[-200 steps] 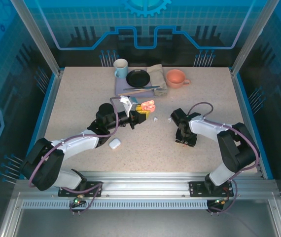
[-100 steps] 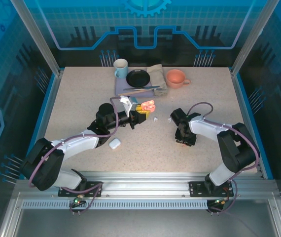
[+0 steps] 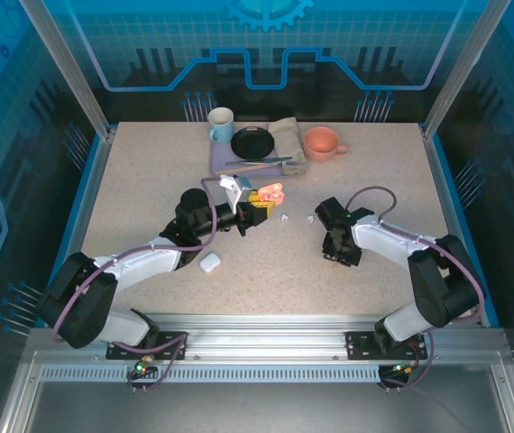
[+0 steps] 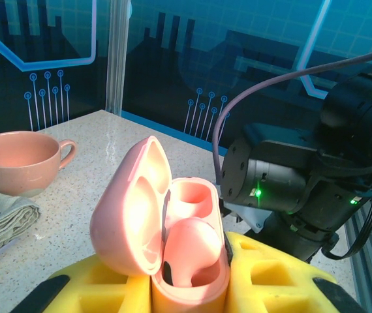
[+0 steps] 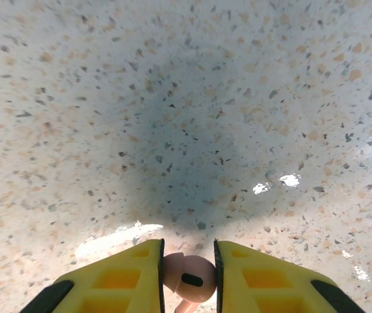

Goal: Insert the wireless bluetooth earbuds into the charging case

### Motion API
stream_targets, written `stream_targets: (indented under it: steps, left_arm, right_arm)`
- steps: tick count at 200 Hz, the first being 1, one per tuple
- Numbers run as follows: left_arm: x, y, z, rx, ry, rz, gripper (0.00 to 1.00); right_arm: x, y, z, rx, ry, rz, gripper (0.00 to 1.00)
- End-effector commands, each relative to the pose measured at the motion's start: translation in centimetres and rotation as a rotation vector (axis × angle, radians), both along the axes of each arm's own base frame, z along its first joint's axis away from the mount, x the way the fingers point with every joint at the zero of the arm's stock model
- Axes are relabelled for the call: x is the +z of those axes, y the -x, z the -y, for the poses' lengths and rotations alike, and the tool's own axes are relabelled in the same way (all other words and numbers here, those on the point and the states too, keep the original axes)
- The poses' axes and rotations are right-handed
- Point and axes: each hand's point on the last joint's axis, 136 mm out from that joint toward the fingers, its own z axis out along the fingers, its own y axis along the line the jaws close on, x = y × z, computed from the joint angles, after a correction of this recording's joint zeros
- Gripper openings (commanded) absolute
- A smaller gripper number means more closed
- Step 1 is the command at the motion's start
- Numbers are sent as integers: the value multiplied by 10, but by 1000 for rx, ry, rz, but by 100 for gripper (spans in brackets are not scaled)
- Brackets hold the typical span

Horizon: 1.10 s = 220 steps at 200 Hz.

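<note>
Right gripper [image 5: 188, 261] closed in as my elbow swung outward; it sat clamped on a salmon-pink earbud [image 5: 189, 277], stem trailing toward the wrist. The open pink case [image 4: 160, 222] lay ahead-left (pinched in the left gripper [image 4: 189, 290]), its far socket seemingly free.

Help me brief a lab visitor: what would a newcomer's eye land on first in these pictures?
First, the open pink charging case, lid up, clamped in the left tool at mid-table. Next, the right tool pinching a pink earbud over the speckled tabletop. Behind them, a salmon mug stands at the far edge.
</note>
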Motion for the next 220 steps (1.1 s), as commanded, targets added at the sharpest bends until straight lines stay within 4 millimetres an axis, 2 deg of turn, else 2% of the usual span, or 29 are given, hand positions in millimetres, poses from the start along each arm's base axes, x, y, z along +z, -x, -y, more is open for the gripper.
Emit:
stream_targets:
  steps: [1,41,46,78,115,141,167,189,220]
  left_arm:
    - [5,-4,-4,21,17,8,0]
    - [1,-3,-5,23,5,0,0]
    - [1,-3,-5,23,4,-1,0]
    - [-2,-2,-5,18,-2,-7,0]
    - [-2,3,-2,-21,-12,-9,0]
    - [-3,7,2,-58,-23,-12,0]
    - [0,9,7,-94,-28,-2,0]
    - [5,7,12,-119,-31,1,0]
    - [15,1,17,-130,-19,13,0]
  right_arm:
    - [12,-1,0,8,-8,24,24]
    - [38,-13,-8,31,-59,117,25]
    - [51,-23,-13,37,-79,156,25]
    - [105,-47,-29,95,-152,305,25]
    - [189,-77,-50,212,-233,544,26]
    - [246,-90,-67,320,-279,710,26]
    - [291,-94,-88,450,-302,863,27]
    - [315,-93,-104,554,-299,973,27]
    - [332,-86,-128,687,-294,1081,27]
